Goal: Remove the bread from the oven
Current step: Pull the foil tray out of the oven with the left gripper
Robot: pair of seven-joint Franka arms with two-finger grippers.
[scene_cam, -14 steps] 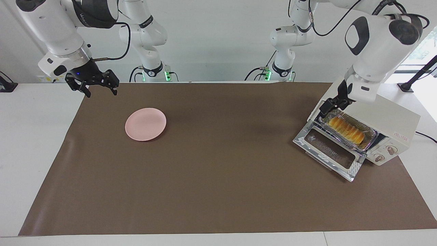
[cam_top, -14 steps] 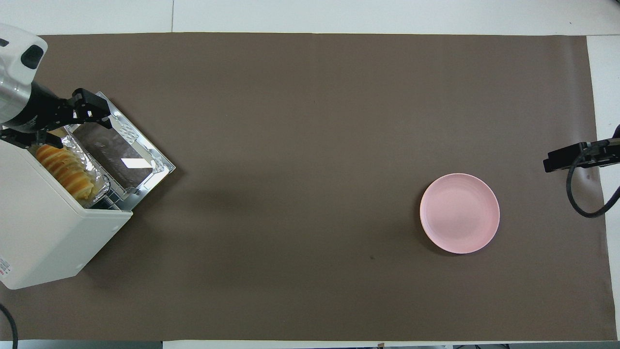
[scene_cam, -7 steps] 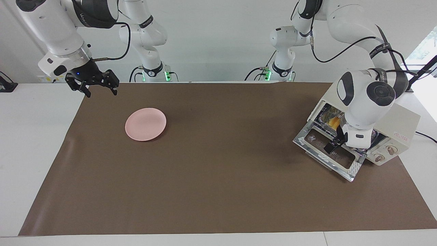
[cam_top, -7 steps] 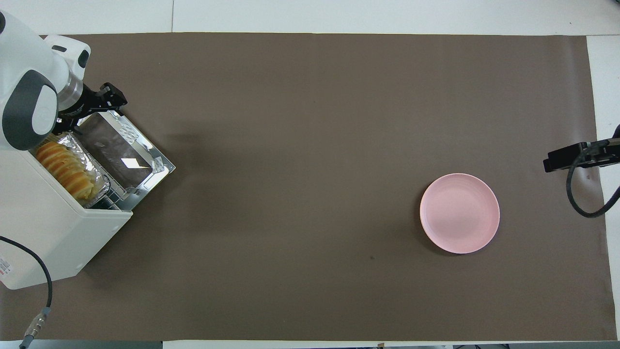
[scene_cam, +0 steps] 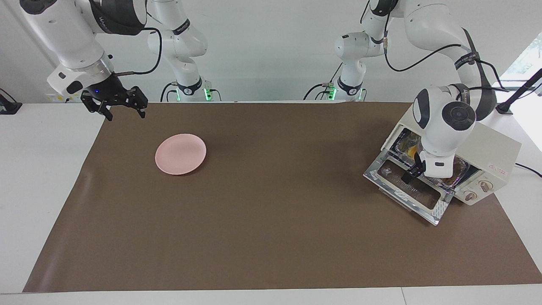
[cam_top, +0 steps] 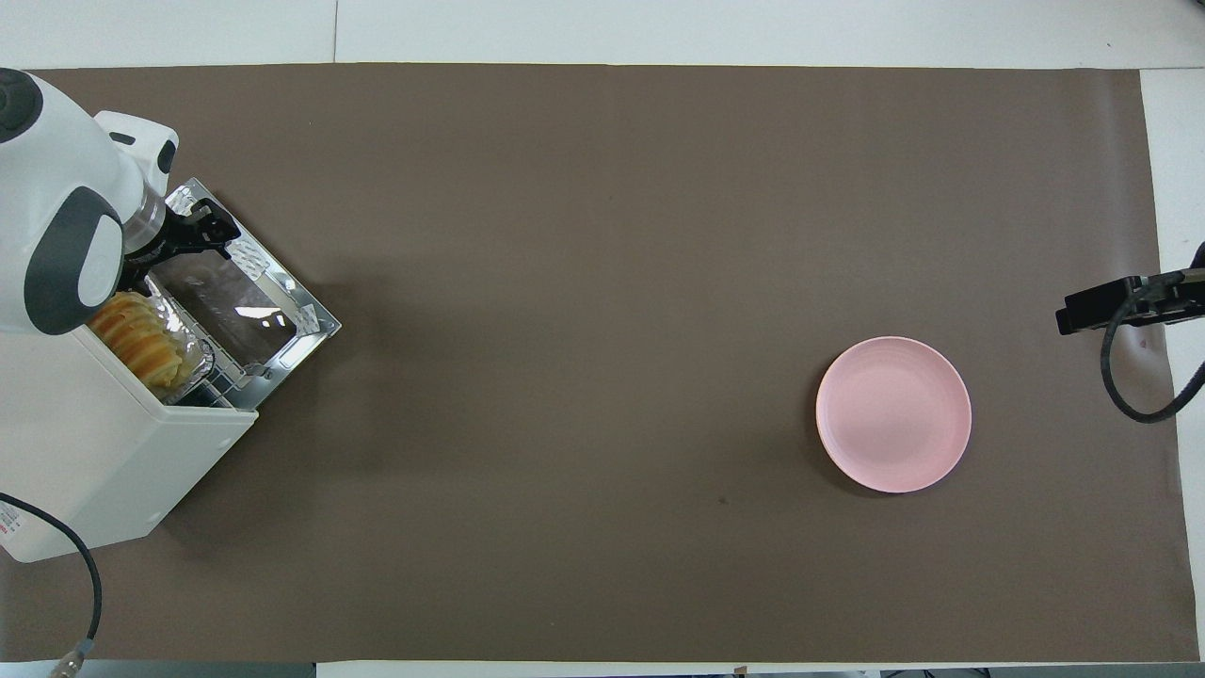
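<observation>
The cream-white oven [scene_cam: 493, 146] [cam_top: 104, 443] stands at the left arm's end of the table with its glass door [scene_cam: 408, 192] [cam_top: 240, 301] dropped open. The golden ridged bread [cam_top: 141, 334] lies in a silver foil tray [cam_top: 193, 344] on the rack just inside the opening. In the facing view only an end of the bread [scene_cam: 410, 148] shows past the arm. My left gripper [scene_cam: 410, 174] [cam_top: 202, 231] hangs low over the open door, just in front of the tray. My right gripper [scene_cam: 125, 111] waits open and empty above the mat at the right arm's end.
A round pink plate [scene_cam: 181, 153] [cam_top: 893, 414] lies on the brown mat [scene_cam: 271, 220] toward the right arm's end. The oven's two knobs [scene_cam: 478, 190] face away from the robots. A cable [cam_top: 56, 565] runs beside the oven.
My left arm came down over the open door, then drew in toward the tray. The right arm has not moved.
</observation>
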